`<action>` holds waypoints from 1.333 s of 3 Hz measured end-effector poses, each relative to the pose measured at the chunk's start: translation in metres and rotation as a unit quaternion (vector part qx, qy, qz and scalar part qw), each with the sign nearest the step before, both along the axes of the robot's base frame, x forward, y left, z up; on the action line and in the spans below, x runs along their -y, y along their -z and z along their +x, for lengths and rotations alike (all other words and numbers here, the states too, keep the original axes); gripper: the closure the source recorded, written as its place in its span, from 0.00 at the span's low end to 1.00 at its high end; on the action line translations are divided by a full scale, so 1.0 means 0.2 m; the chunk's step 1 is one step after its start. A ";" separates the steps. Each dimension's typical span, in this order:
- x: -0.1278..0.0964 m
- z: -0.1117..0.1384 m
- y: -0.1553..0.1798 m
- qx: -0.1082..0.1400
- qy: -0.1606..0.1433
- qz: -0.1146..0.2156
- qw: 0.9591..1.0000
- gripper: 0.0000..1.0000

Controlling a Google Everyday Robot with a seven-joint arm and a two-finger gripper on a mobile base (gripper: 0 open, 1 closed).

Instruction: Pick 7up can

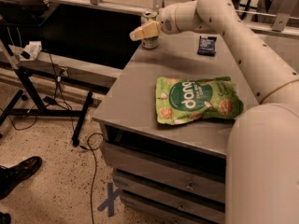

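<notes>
The 7up can [150, 42] stands upright at the far left corner of the grey cabinet top [135, 101]. Its silver rim and lower body show, and its middle is hidden behind my gripper. My gripper [136, 34] is at the end of the white arm [224, 17], which reaches in from the right. It hangs at can height, in front of the can and slightly left of it, and its tip points left past the cabinet edge. I cannot tell whether it touches the can.
A flat green snack bag [196, 101] lies mid-cabinet. A small dark blue wrapper [207, 45] lies at the back right. Drawers [163, 181] front the cabinet. A black stand [28, 83] with cables is on the left. A shoe [18, 171] is on the floor.
</notes>
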State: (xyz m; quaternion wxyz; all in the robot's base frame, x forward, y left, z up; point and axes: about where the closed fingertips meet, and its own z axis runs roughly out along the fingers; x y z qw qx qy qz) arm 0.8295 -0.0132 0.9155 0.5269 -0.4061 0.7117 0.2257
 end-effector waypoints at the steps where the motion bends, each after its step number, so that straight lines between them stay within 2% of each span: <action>1: -0.03 0.08 0.05 0.007 0.002 0.004 1.000 0.17; 2: 0.01 0.09 0.08 0.010 0.012 -0.007 1.000 0.41; 3: 0.07 0.07 0.09 0.003 0.022 -0.017 1.000 0.64; 4: 0.15 0.01 0.01 -0.007 0.021 0.010 1.000 0.88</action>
